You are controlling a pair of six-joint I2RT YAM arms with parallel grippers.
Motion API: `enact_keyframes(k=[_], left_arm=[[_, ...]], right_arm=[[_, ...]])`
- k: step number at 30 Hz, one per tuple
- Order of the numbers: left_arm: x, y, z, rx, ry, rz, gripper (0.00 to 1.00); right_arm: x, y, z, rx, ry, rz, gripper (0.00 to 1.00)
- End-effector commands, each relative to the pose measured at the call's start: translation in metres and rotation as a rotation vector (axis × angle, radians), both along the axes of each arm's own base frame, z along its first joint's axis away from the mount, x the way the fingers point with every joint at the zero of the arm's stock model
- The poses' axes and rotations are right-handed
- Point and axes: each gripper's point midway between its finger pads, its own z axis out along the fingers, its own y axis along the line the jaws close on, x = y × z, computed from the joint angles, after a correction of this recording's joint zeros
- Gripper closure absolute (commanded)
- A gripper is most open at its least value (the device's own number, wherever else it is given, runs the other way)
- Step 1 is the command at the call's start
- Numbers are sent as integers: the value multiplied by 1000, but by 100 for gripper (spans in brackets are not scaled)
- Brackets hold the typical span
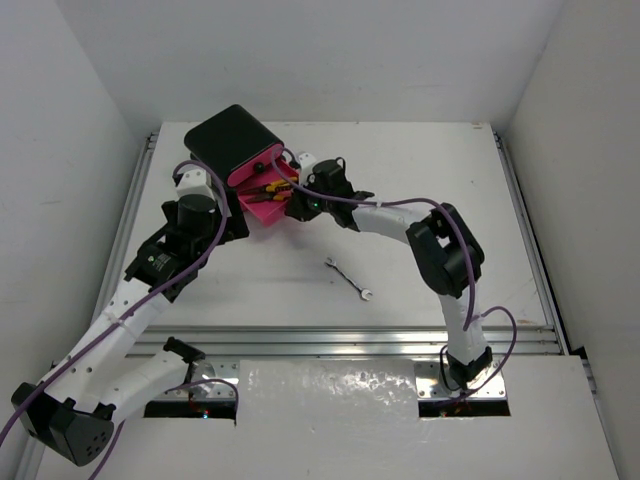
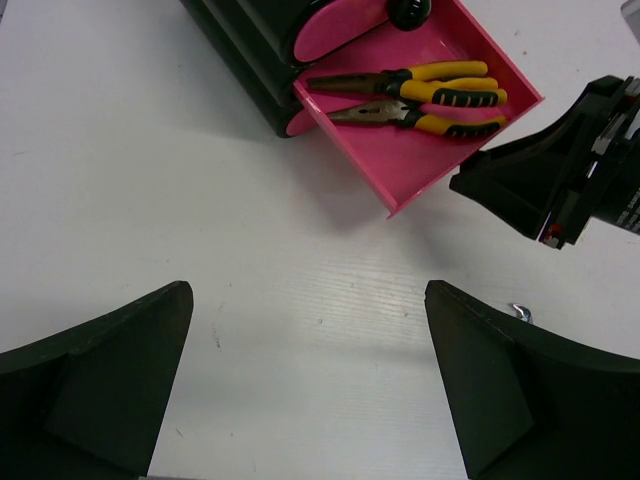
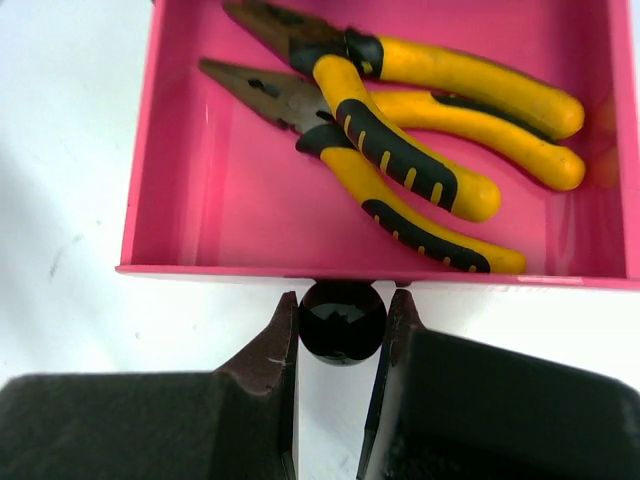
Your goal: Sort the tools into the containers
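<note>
The lowest pink drawer is pulled out of the black box. Two yellow-and-black pliers lie side by side in it, also seen in the left wrist view. My right gripper is shut on that drawer's black knob, at the drawer's front. A thin silver wrench lies on the table's middle. My left gripper hovers open above bare table, short of the drawer, with nothing between its fingers.
The upper drawer is pushed in; one black knob shows above the open drawer. The right arm's wrist stands beside the drawer's front corner. Metal rails run along the near table edge.
</note>
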Motion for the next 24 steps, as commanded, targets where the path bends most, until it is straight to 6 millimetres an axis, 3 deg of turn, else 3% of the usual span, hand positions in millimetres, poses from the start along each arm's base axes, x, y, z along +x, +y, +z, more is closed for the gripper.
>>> enact_keyframes(k=[1, 7, 11, 14, 18, 24], left_arm=[[5, 4, 7, -3, -33, 15, 0], [5, 3, 7, -3, -36, 13, 0], [5, 3, 7, -3, -34, 12, 0], [5, 2, 6, -4, -30, 6, 0], [6, 1, 4, -5, -25, 0, 0], [6, 0, 5, -5, -25, -3, 0]], right_arm=[[13, 34, 68, 157, -135, 58, 98], [25, 43, 71, 158, -150, 62, 93], [33, 49, 55, 142, -134, 58, 88], [37, 52, 55, 150, -136, 54, 81], [42, 55, 58, 173, -155, 45, 64], [53, 63, 54, 187, -156, 34, 58]])
